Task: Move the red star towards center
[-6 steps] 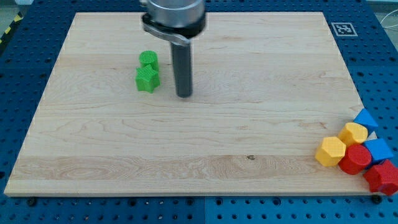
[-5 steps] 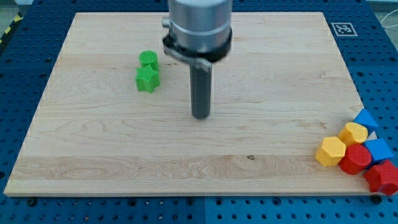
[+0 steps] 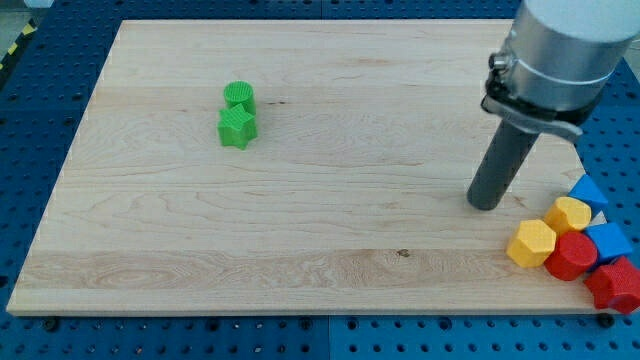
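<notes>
The red star (image 3: 615, 284) lies at the view's bottom right, at the board's edge, in a tight cluster of blocks. Beside it are a rounder red block (image 3: 571, 256), a yellow hexagonal block, a yellow heart-shaped block, a blue block (image 3: 608, 240) and a blue triangular block (image 3: 588, 191). My tip (image 3: 486, 206) rests on the board just left of this cluster, up and to the left of the nearer yellow block and apart from it. The red star is on the cluster's far side from my tip.
A green cylinder (image 3: 239, 96) and a green star (image 3: 237, 127) sit touching each other at the upper left of the wooden board (image 3: 300, 230). A printed marker tag (image 3: 551, 46) is at the board's top right corner.
My tip has swept from beside the green blocks, across the middle of the board, to the right and downward, close to the cluster. No block has moved.
</notes>
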`<action>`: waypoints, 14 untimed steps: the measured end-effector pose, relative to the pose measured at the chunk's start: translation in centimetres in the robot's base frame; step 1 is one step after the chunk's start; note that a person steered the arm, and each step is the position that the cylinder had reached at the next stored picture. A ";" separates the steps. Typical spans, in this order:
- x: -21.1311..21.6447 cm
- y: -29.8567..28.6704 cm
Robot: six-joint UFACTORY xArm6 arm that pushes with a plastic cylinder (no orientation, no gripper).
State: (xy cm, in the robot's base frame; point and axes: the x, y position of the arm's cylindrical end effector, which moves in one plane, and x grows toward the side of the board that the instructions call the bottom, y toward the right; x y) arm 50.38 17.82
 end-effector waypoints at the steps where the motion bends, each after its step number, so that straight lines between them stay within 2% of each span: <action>1: -3.1 2.5; 2: -4.9 8.2; 3: -4.4 16.7; 4: -4.4 16.7; 7: 8.1 16.5; 9: 11.2 16.3; 14: 11.3 9.2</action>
State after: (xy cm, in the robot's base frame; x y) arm 61.70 26.99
